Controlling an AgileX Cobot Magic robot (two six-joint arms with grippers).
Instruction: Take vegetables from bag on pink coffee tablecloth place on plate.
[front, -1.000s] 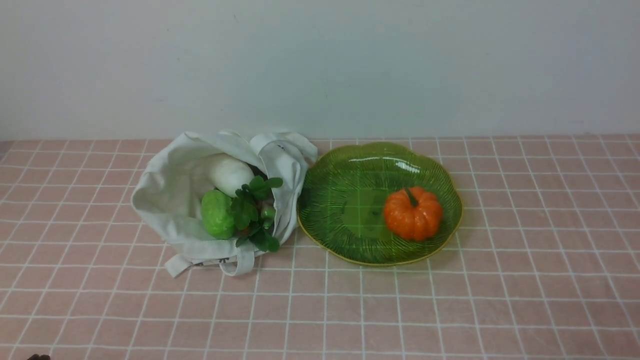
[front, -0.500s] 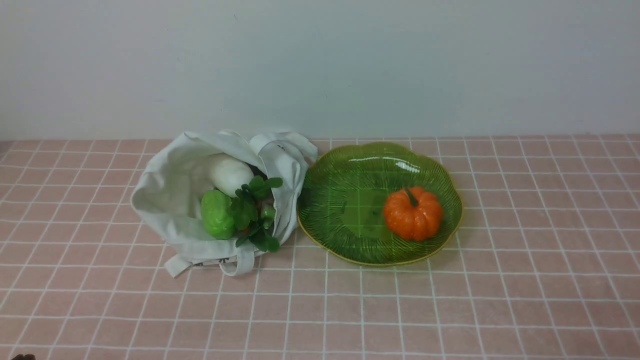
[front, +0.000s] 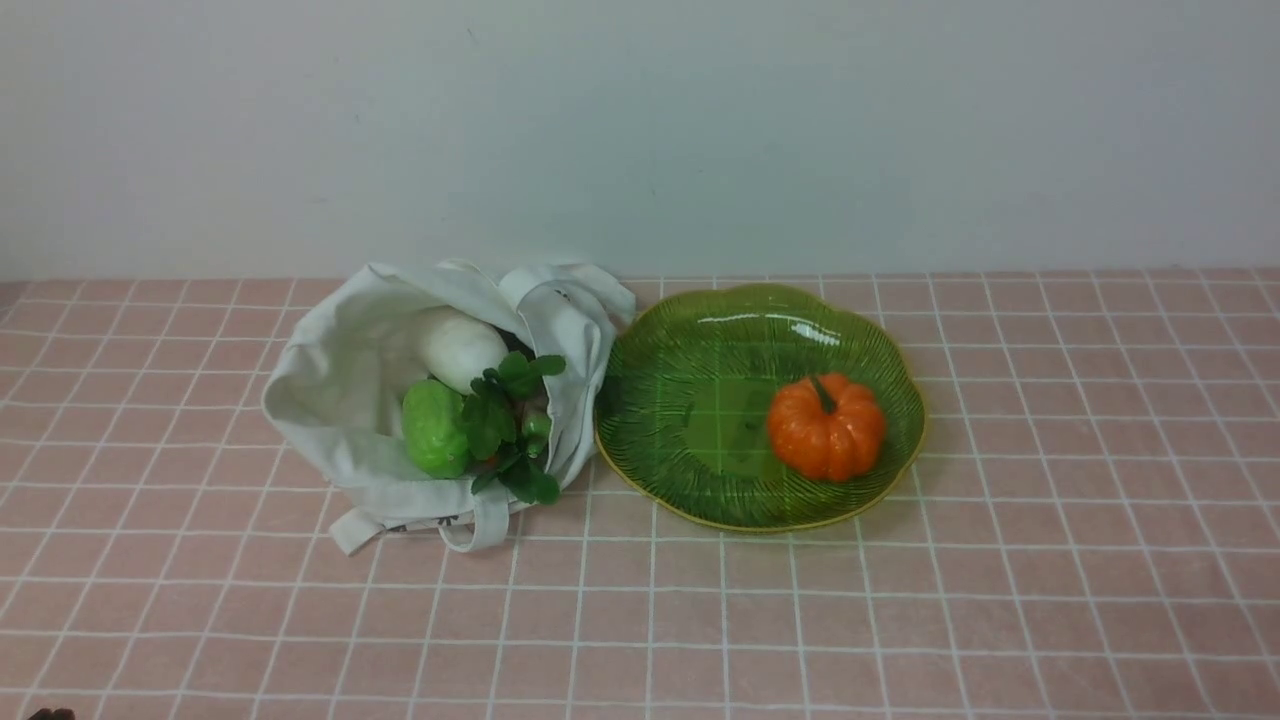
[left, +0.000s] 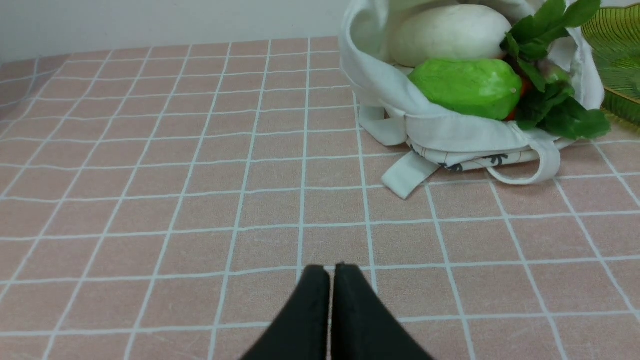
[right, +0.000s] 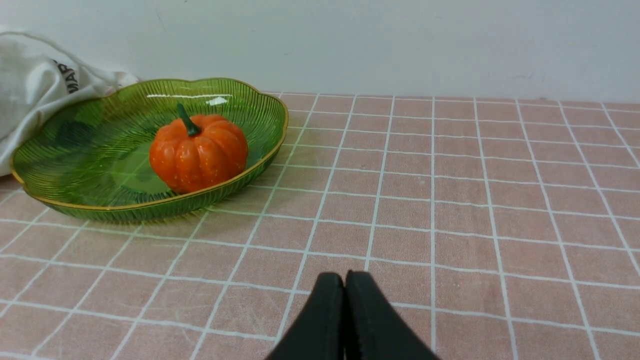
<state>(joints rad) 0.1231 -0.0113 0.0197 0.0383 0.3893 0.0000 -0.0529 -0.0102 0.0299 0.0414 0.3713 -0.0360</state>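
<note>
— From the front, what's there?
— A floppy cloth bag (front: 400, 400) on the pink gridded cloth (front: 900, 600), holding a bumpy green piece (front: 435, 428), a smooth white one (front: 460, 347) and leafy sprigs (front: 510, 420). Touching it, the ribbed, scalloped plate (front: 680, 330) carries a ribbed pumpkin (front: 826, 426).
— Left wrist?
— Left gripper (left: 331, 270) pressed together, empty, well short of the bag.
— Right wrist?
— Right gripper (right: 344, 279) pressed together too, near the plate.

pumpkin (front: 826, 427) orange | plate (front: 660, 400) ribbed green, yellow rim | tablecloth (front: 900, 600) pink, white grid
</note>
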